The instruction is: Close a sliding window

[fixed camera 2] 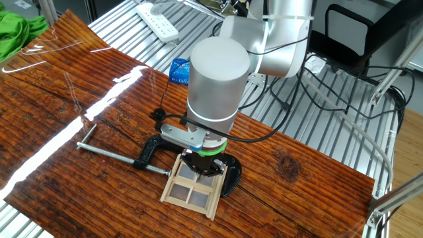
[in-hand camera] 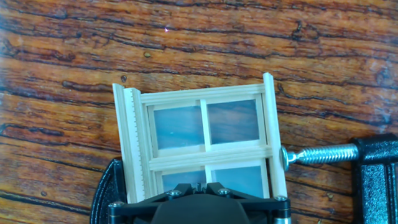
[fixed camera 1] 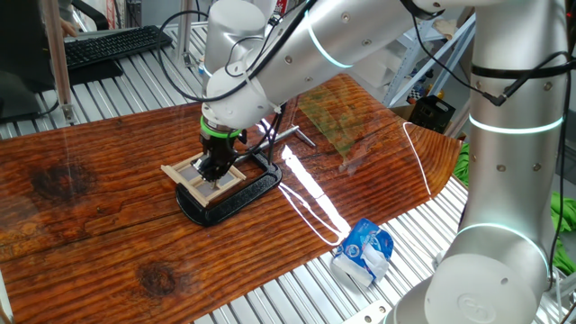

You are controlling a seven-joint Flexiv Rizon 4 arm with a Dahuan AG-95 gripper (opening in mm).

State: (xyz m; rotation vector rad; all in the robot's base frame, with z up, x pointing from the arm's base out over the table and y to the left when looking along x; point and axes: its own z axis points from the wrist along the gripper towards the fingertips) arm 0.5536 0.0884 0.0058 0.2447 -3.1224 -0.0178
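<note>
On the wooden tabletop (fixed camera 1: 108, 207) the black C-clamp (fixed camera 2: 149, 156) pins your sliding window (in-hand camera: 205, 146), and the jaws sit right on it, shut, so a hard push could snap its thin bars.

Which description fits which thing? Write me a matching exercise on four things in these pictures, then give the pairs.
Things:
1. sliding window
2. C-clamp
3. crumpled blue-and-white packet
4. white power strip

Descriptions:
A. black, with a silver screw pressing the frame's side
B. on the metal slats near the board's edge
C. pale wood, flat on the board under the gripper
D. on the slats beyond the board's far end

Pairs: 1-C, 2-A, 3-B, 4-D
</note>
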